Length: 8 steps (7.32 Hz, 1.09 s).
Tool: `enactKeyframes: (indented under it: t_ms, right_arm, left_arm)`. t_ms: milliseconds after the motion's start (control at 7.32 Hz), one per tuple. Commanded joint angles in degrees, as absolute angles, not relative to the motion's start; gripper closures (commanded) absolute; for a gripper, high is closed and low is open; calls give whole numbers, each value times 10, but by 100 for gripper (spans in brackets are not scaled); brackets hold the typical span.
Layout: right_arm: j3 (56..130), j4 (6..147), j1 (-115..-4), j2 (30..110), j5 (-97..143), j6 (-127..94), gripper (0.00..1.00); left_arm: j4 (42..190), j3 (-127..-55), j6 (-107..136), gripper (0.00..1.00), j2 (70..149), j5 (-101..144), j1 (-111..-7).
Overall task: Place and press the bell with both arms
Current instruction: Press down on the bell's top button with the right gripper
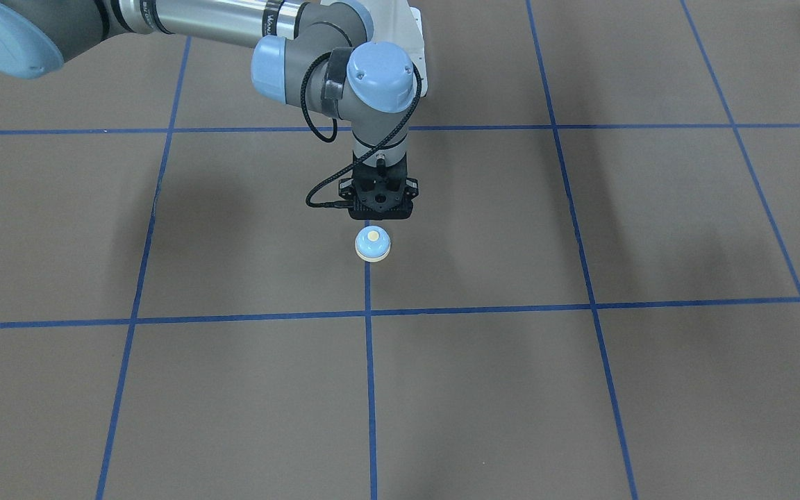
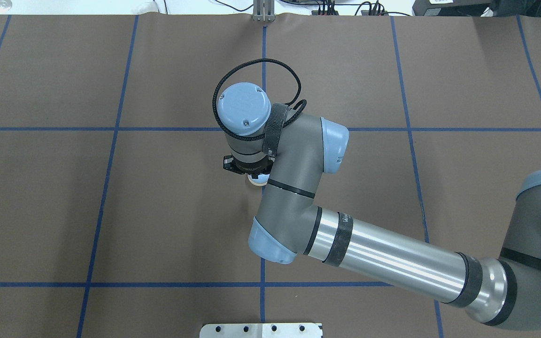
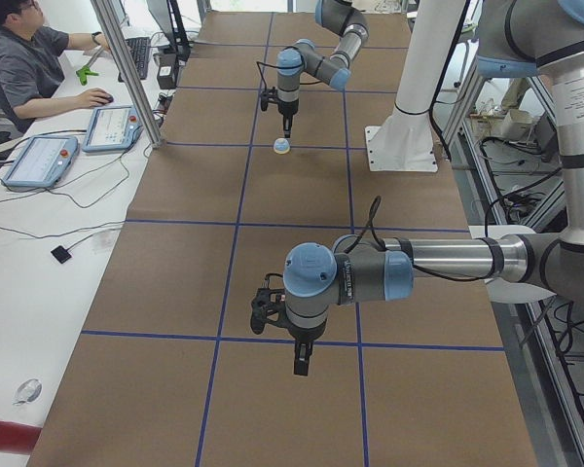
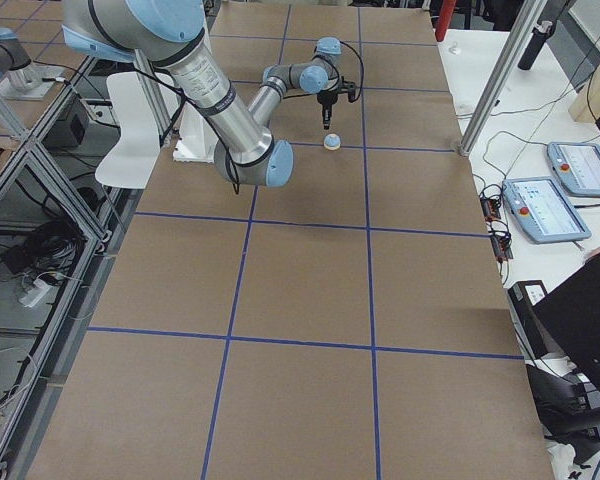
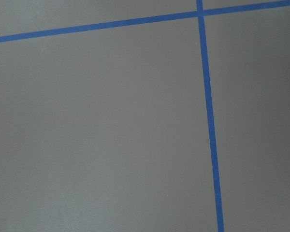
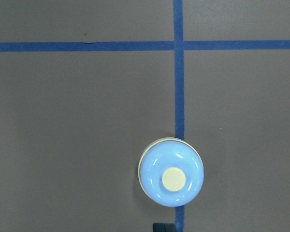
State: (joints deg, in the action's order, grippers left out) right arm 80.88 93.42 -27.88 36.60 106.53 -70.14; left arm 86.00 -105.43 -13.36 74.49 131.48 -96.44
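Black two-finger right gripper (image 1: 380, 215) hangs just above our little light-blue dome bell (image 1: 373, 244) with the cream button, fingers together from what we can see. Bell sits on a blue tape line (image 1: 369, 295) on the brown table (image 1: 580, 396). The left gripper (image 3: 302, 362) is well apart from it, and we can't tell its state.

Your right arm (image 2: 392, 258) stretches forward with the wrist turned straight down; the right claw (image 3: 287, 127) points vertically, fingers pinched together. Your left arm (image 3: 438, 258) reaches out low and level, and the left claw (image 3: 301, 366) hangs downward, its grip too unclear to call.
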Motion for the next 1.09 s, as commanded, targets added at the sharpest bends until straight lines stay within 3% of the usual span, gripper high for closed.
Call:
enactKeyframes:
  t_ms: [0,956]
  right_arm:
    - [803,929,-279,368,1064,-694,100]
    - [775,895,-292,367,1047,-675,100]
  left_arm:
    - [860,-1056,-134,0,745,1315,-964]
    - [860,-1056,-128,0,751,1313,-964]
